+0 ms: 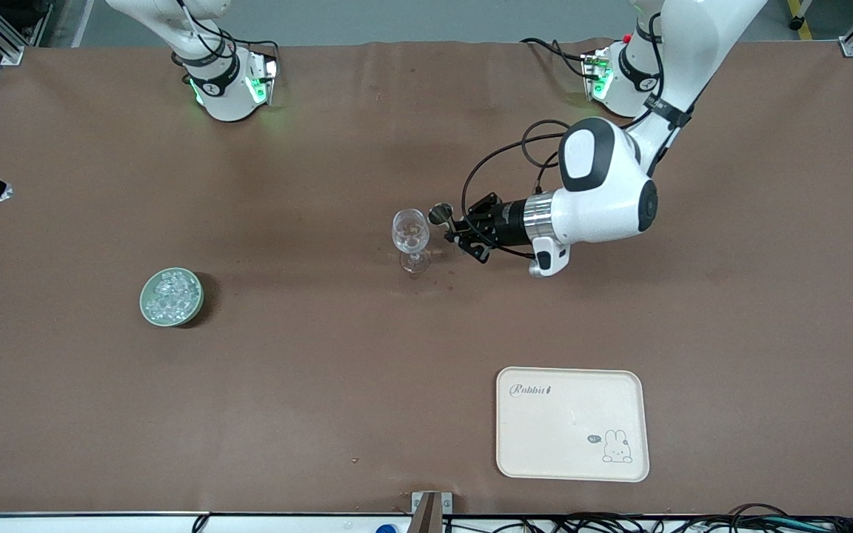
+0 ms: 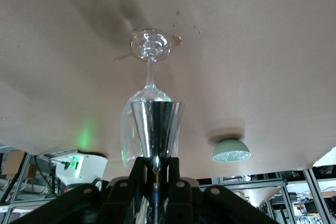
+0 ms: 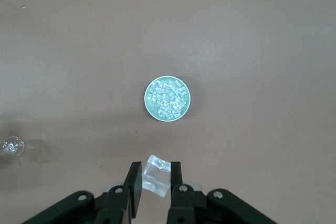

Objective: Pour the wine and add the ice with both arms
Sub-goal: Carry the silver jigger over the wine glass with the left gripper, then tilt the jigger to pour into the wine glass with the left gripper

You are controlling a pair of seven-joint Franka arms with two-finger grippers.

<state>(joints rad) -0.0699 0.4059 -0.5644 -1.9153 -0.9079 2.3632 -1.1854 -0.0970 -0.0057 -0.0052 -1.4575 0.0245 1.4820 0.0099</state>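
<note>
Our left claw (image 1: 447,224), clamped on a steel jigger (image 1: 440,215), sits just beside the wine glass (image 1: 410,231). Our right claw (image 3: 156,188) grips one ice chunk (image 3: 157,176) high over the ice bowl (image 3: 167,98), and the glass stands near the middle of the tabletop (image 1: 323,385).

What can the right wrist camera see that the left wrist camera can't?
Only the right wrist view shows the right gripper shut on an ice cube, and the ice in the bowl from above. Only the left wrist view shows the left gripper shut on a metal cup beside the wine glass. Both show the green bowl and the brown table.
</note>
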